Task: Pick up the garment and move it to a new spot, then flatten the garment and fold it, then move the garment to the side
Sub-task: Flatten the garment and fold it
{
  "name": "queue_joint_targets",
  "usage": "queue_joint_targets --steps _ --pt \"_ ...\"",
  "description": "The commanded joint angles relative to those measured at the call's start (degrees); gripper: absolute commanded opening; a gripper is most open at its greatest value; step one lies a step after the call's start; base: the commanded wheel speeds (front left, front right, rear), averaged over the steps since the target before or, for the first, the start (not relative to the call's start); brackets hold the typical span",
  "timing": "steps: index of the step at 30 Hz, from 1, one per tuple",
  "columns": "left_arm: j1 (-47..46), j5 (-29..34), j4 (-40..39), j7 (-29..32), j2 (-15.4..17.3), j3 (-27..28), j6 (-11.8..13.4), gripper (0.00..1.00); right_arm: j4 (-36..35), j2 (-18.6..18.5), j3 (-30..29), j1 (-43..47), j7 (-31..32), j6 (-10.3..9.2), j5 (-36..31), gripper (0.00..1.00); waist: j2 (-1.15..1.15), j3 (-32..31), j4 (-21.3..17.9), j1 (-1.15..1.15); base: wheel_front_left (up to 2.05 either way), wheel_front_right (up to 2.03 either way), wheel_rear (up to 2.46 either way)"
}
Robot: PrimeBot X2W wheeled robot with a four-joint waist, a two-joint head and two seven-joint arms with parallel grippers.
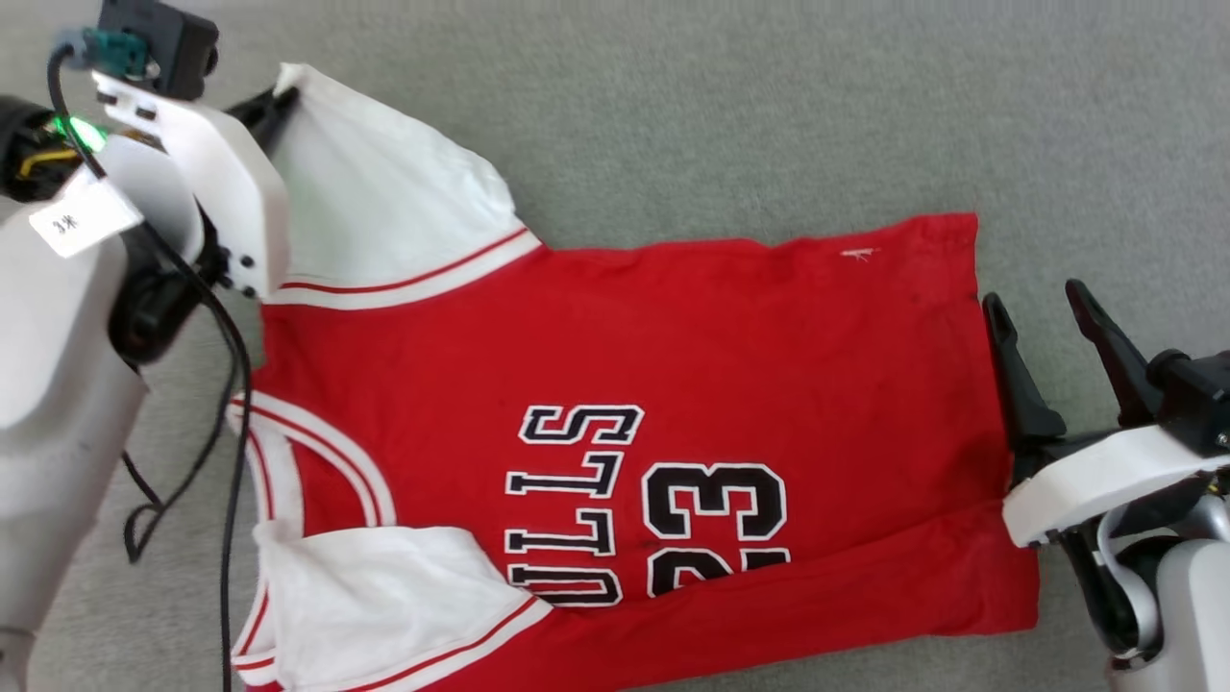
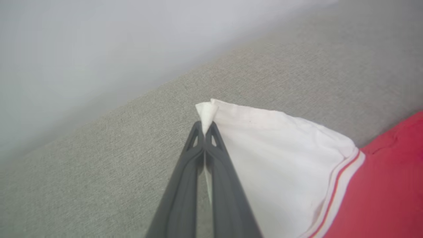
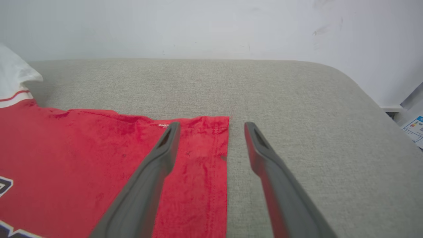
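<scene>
Two grippers bracket the garment (image 1: pixel 673 327) along its left-right long axis: left gripper (image 2: pixel 205 127), upper left, clamps the sleeve corner (image 2: pixel 206 110); right gripper (image 1: pixel 1036 298), jaws wide, stands at the hem (image 1: pixel 966 288).

Grey woven cushion surface (image 1: pixel 769 115), pale wall (image 3: pixel 198 26) behind it, blue-printed paper (image 3: pixel 414 129) beyond its corner

On cushion (image 1: pixel 769 115), in head view: garment (image 1: pixel 673 336), collar (image 1: pixel 317 447) toward 9 o'clock, hem (image 1: pixel 975 365) toward 3 o'clock. At 11 o'clock: far sleeve (image 1: pixel 384 192), tip held in left gripper (image 2: pixel 205 127). At 7 o'clock: near sleeve (image 1: pixel 384 596), folded onto chest. At 3 o'clock, just beside hem: right gripper (image 1: pixel 1033 293). Behind cushion: wall (image 3: pixel 198 26).
</scene>
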Motion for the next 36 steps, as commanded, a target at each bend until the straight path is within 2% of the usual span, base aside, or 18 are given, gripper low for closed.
queue_joint_targets --steps 1,8,13,17,23,24,33,36 --pt "2.2 -1.0 -2.0 -0.8 -0.2 0.5 0.7 0.00 0.1 -1.5 -0.2 0.6 2.5 -0.07 0.2 1.00 0.00 -2.9 2.5 0.00 0.00 0.00 0.00" --pt "9.1 -2.2 -13.9 -0.9 1.4 0.7 3.9 0.00 0.7 -10.8 1.9 -2.6 17.8 -0.08 3.6 1.00 0.00 -4.3 6.8 0.00 0.00 0.00 0.00" --pt "14.2 -2.9 -22.7 -1.5 2.7 1.6 7.4 0.00 4.1 -15.3 1.4 -6.6 27.8 -0.08 6.7 1.00 0.00 -3.4 9.0 0.00 0.00 0.00 0.00" --pt "17.7 -3.4 -27.9 -1.7 3.1 2.0 9.9 0.00 7.8 -17.1 2.0 -10.2 33.3 -0.06 8.0 1.00 0.00 -2.3 10.4 0.00 0.00 0.00 0.00" --pt "19.7 -3.6 -32.8 -0.9 3.6 1.8 11.7 0.00 11.9 -19.6 4.6 -14.5 36.6 -0.07 9.0 1.00 0.00 -0.9 11.7 0.00 0.00 0.00 0.00" --pt "20.4 -3.4 -34.0 -1.0 3.7 1.7 12.2 0.00 13.2 -21.0 6.4 -15.9 37.1 -0.07 8.8 1.00 0.00 -0.3 12.1 0.00 0.00 0.00 0.00" --pt "19.8 -2.3 -36.1 -1.7 3.1 1.0 12.4 0.00 18.6 -22.9 12.2 -19.9 37.0 -0.07 10.4 1.00 0.00 1.7 13.6 0.00 0.00 0.00 0.00" --pt "19.7 -2.1 -36.1 -2.1 2.6 0.4 12.2 0.00 20.3 -24.1 16.1 -20.1 36.6 -0.04 10.4 1.00 0.00 2.0 14.0 0.00 0.00 0.00 0.00"
